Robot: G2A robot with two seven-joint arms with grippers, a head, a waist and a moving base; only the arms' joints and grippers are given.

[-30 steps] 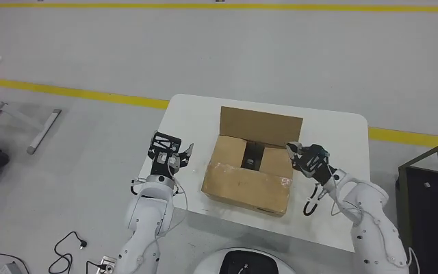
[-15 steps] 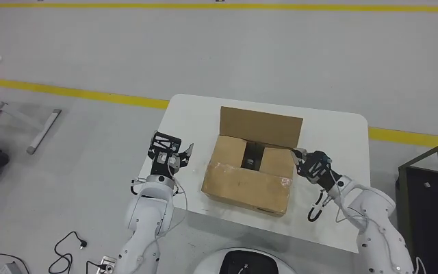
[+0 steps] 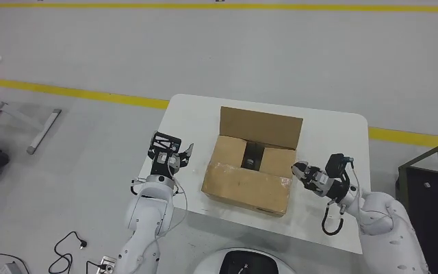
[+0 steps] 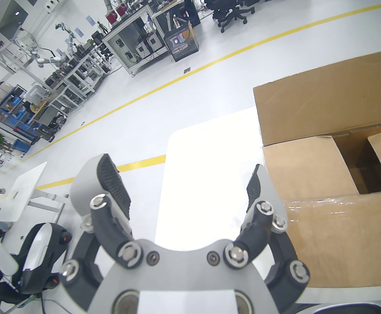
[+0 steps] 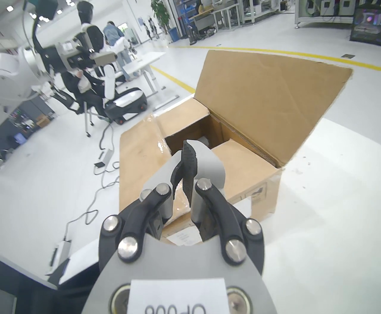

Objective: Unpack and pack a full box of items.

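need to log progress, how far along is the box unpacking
Done: the box has its far flap raised. In hand: nothing; the left tool is open beside the box, the right tool shut and empty. Left: an item sits inside; unpacking and repacking remain.

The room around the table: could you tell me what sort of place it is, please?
Likely a robotics lab or workshop hall: yellow floor lines, equipment racks and office chairs.

Brown cardboard box point(image 3: 248, 175) on the table, back flap upright.
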